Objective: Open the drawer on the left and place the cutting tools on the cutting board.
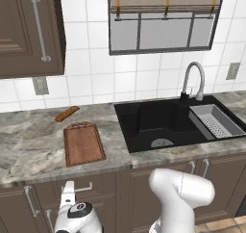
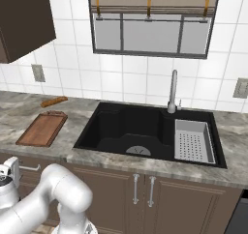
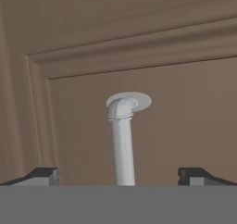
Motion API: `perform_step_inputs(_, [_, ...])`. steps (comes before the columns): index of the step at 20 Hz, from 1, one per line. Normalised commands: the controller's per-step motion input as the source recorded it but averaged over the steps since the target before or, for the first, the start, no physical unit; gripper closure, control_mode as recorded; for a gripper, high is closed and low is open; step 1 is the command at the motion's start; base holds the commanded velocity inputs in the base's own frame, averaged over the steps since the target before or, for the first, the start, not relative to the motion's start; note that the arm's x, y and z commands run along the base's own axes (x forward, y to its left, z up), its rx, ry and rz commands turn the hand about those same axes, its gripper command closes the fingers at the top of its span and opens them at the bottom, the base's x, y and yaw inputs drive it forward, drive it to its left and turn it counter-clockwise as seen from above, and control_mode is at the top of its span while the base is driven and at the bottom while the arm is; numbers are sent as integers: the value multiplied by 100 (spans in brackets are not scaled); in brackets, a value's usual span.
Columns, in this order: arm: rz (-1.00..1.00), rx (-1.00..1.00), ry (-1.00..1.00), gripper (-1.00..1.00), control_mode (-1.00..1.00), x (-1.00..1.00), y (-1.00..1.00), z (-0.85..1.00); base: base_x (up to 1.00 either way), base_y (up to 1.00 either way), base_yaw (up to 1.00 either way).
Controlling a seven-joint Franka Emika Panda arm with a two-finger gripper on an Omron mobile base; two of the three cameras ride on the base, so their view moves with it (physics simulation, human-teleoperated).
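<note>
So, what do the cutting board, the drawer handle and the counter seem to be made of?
The cutting board looks like reddish-brown wood with a matte finish; faint grain lines run along it. The drawer handle looks like brushed silver metal, smooth and pale grey. The counter looks like polished grey stone, probably marble, by its veins.

I see the drawer [image 3: 139,42] as dark brown wood with a silver bar handle [image 3: 123,140], and the cutting board [image 1: 83,143] as reddish-brown on a grey-veined marble desk [image 1: 29,145]. At the board's 11 o'clock lies an orange-brown bread stick [image 1: 67,113]. The sink [image 1: 158,123] is black, the wall tiles [image 1: 91,78] white.
</note>
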Motion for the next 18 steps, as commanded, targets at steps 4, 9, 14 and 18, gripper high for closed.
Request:
perform_step_inputs(4, [0, 0, 0, -100, -100, 14, 11, -22, 0, 0, 0])
perform_step_inputs(9, [0, 0, 0, -100, -100, 16, 6, -22, 0, 0, 0])
perform_step_inputs(14, [1, 0, 0, -100, -100, 32, 0, -18, 0, 0, 0])
perform_step_inputs(18, [5, 0, -1, -100, -100, 34, 0, -19, 0, 0, 0])
